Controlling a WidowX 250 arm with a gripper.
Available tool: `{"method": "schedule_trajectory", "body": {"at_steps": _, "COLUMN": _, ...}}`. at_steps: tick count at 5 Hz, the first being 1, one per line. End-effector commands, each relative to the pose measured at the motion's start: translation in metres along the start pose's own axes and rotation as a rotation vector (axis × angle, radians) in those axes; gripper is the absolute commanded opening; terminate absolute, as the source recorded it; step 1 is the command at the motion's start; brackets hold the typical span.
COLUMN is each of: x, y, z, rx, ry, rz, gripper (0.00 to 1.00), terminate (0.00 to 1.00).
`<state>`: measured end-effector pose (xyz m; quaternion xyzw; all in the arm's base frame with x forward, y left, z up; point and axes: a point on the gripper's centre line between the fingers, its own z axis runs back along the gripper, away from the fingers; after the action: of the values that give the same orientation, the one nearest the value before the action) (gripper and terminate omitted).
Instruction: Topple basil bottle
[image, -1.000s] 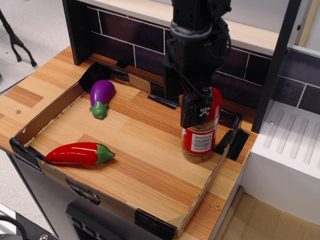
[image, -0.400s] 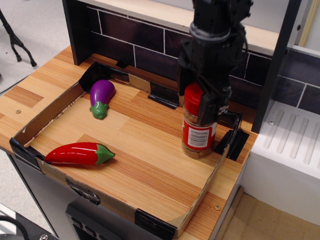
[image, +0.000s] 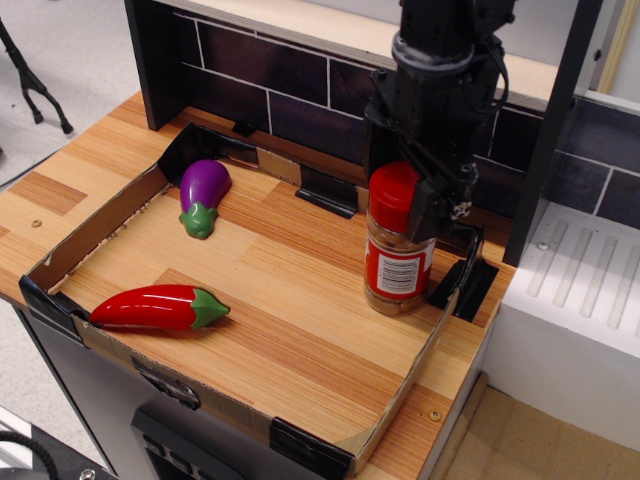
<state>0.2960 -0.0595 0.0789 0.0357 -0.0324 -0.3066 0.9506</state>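
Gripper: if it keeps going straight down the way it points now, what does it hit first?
Probably the basil bottle. The gripper points down right beside the red cap, at its right rear side. Depth is unclear: it may clip the cap's shoulder, or slide past behind it to the wooden tray floor.

end effector (image: 440, 200) covers right side of basil bottle (image: 397, 255) cap; jaw state unclear; arm cut off at top edge.

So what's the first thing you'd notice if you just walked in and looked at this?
Probably the big black robot arm reaching down, its pincer right by the red cap of the spice bottle, which stands upright near the right wall of the cardboard tray. Next, the bright toys: a purple eggplant at the tray's back left and a shiny red chili pepper at its front left.
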Motion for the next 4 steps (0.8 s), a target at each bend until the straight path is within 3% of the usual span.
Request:
{"method": "schedule_trajectory", "body": {"at_steps": 1, "x": -0.004, "y": 0.001, "z": 0.011, "rx": 0.073, "ry": -0.072, "rz": 0.022, "gripper": 0.00, "terminate": 0.00}}
{"method": "schedule_trajectory", "body": {"at_steps": 2, "x": -0.003, "y": -0.001, "z": 0.023, "rx": 0.033, "ry": -0.131, "rz": -0.004, "gripper": 0.00, "terminate": 0.00}}
{"method": "schedule_trajectory", "body": {"at_steps": 4, "x": -0.017, "y": 0.007, "z": 0.018, "rx": -0.030, "ry": -0.413, "rz": -0.021, "gripper": 0.00, "terminate": 0.00}}
